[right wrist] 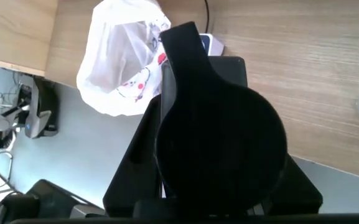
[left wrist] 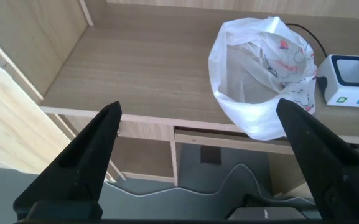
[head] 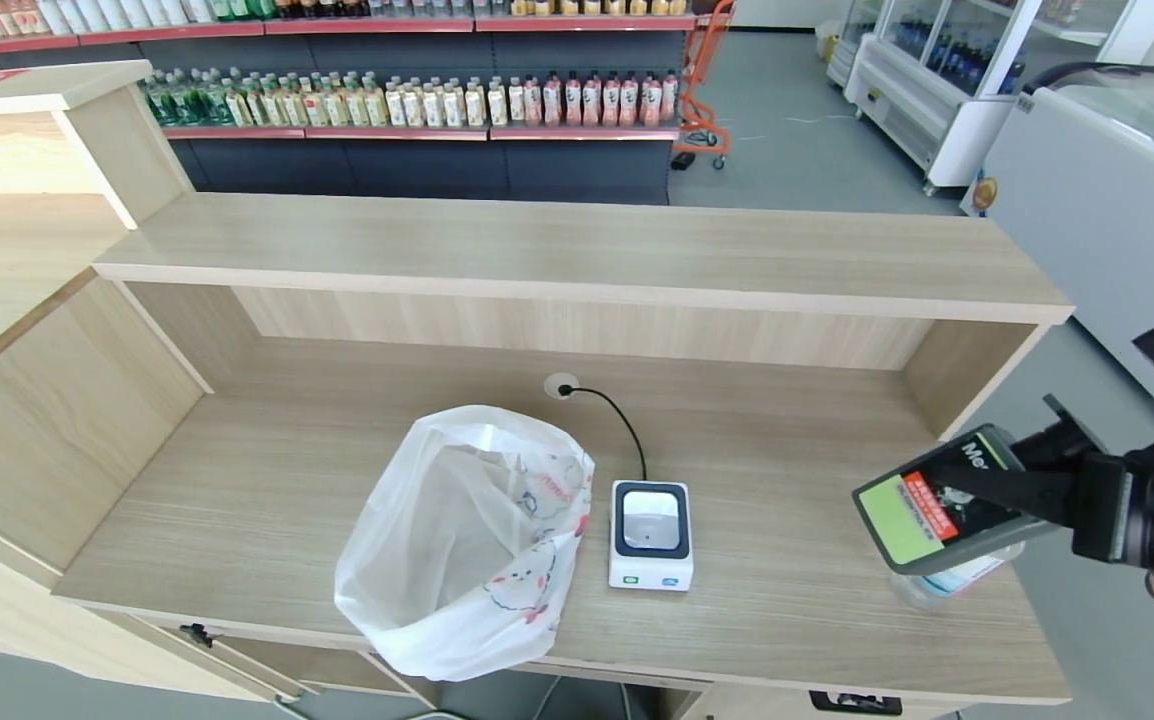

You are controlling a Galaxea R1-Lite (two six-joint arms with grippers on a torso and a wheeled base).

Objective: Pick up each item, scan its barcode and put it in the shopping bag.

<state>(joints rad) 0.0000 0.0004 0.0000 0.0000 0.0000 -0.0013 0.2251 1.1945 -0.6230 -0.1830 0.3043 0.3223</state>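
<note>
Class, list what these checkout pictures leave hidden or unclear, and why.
- Head view: shopping bag bottom, hidden by its crumpled plastic.
- Head view: clear container, mostly behind the box in the right claw.
- Right wrist view: scanner, nearly covered by that box.

The head camera sits high at the near side of the table (head: pixel 797 600). It faces forward and down over the bag (head: pixel 467 540) and scanner (head: pixel 650 535) to store shelves (head: pixel 417 100) beyond, with the box (head: pixel 902 520) in the right claw (head: pixel 982 492) at its right edge. The left wrist camera hangs off the table's near left side and looks between the spread fingers of the left claw (left wrist: pixel 199 106). The right wrist camera looks steeply down from close above. All three share the bag, scanner and tabletop.
</note>
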